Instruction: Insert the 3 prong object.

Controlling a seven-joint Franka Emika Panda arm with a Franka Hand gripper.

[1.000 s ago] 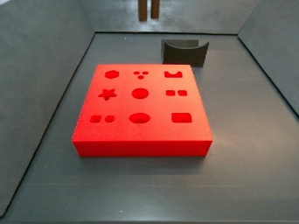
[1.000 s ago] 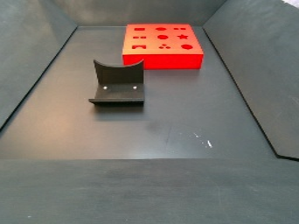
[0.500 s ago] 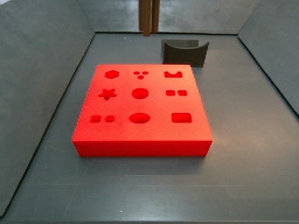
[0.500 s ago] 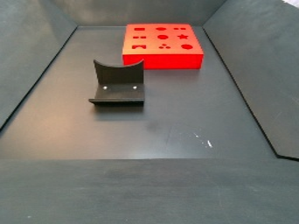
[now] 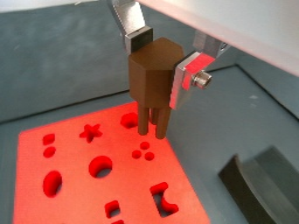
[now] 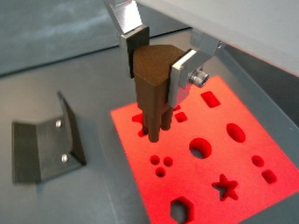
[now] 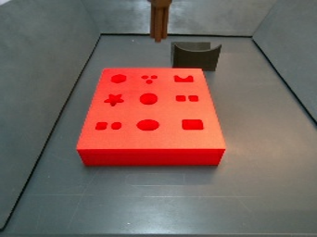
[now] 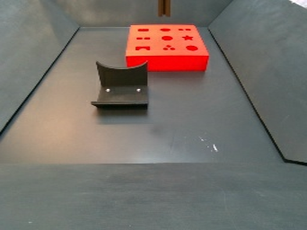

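My gripper point(image 5: 162, 61) is shut on the 3 prong object point(image 5: 149, 83), a dark brown piece with three thin prongs pointing down. It hangs above the far part of the red block point(image 5: 82, 179), apart from it. The prong tips are near a trio of small round holes point(image 5: 142, 155). Both wrist views show this; in the other one the gripper point(image 6: 160, 66) holds the piece point(image 6: 156, 92) over the block point(image 6: 233, 157). In a side view the piece point(image 7: 160, 20) hangs above the block's point(image 7: 148, 139) far edge.
The red block carries several shaped holes. The dark grey fixture point(image 7: 196, 56) stands behind the block, also seen in a side view point(image 8: 120, 85) and a wrist view point(image 6: 47, 149). Grey walls ring the dark floor point(image 8: 168, 144).
In the side view the brown piece has come down from the top edge and shows more of its length.
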